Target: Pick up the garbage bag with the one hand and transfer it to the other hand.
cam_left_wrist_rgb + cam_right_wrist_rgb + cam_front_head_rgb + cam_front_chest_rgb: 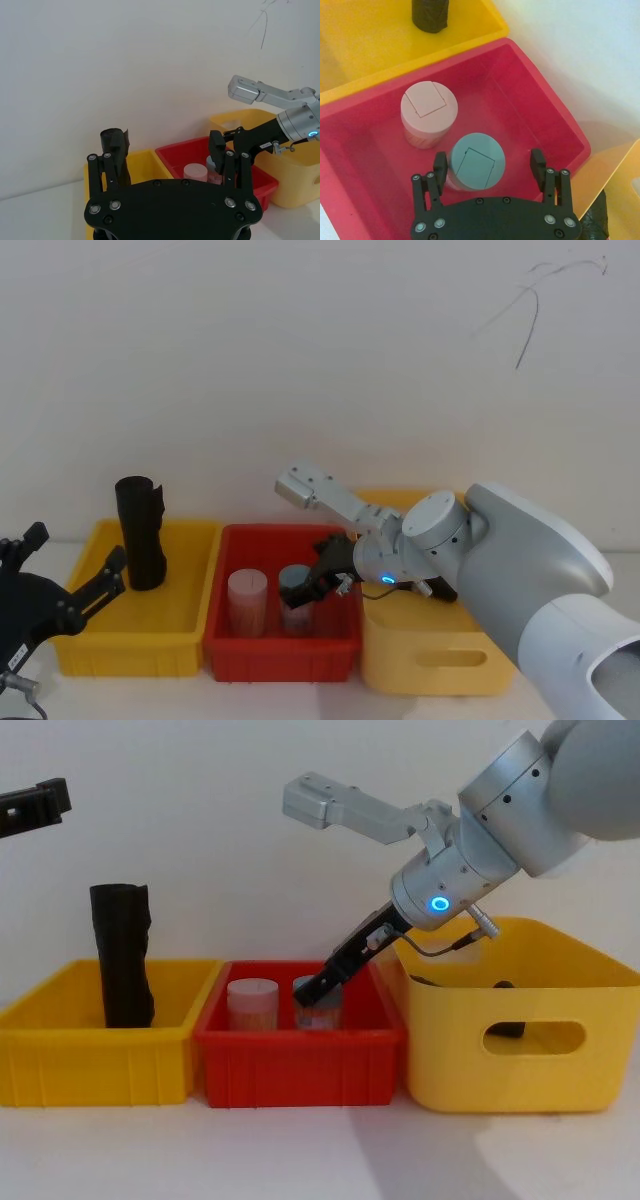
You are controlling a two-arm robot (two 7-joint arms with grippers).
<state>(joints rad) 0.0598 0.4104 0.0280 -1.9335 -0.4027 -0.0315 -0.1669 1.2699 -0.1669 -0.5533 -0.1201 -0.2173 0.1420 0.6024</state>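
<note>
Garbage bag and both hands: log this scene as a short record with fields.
garbage bag: stands upright in the left yellow bin, not held
left hand: open, raised at the robot's left, short of the bag
right hand: open, lowered into the red bin, over the teal-lidded jar
other contents: pink-lidded jar beside the teal one
task status: bag not yet picked up

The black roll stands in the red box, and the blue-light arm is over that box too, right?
No: the garbage bag stands in the left yellow bin, as the head view shows. The right gripper is over the red bin.
</note>
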